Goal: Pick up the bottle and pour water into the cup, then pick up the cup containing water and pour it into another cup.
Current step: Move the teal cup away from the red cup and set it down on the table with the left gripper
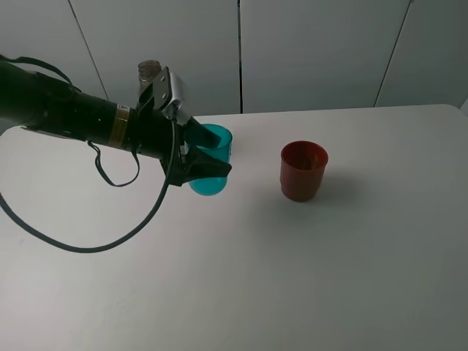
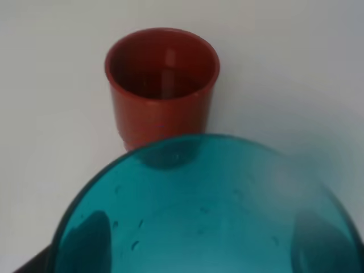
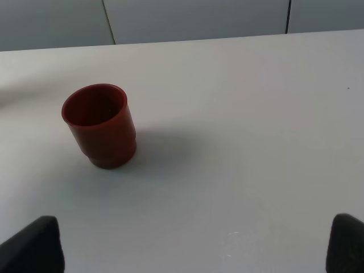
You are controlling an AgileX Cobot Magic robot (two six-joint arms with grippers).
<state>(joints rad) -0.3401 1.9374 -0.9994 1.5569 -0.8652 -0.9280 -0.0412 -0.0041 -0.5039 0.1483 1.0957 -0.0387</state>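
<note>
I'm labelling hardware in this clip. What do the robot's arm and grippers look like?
The left arm is matte black and tubular, with a brass-coloured ring, loose black cables, a silver wrist camera block and black fingers. The right gripper shows only black fingertips.

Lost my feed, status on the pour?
Left gripper shut on teal cup, lifted. Right gripper open, empty. Red-brown cup upright, apart from it; path clear.

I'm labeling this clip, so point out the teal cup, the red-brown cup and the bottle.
teal cup [image 1: 212, 157], exterior high view, on its side wall.
red-brown cup [image 1: 303, 175], exterior high view, on its outer wall.
bottle [image 1: 148, 71], exterior high view, on its neck behind the arm.
</note>
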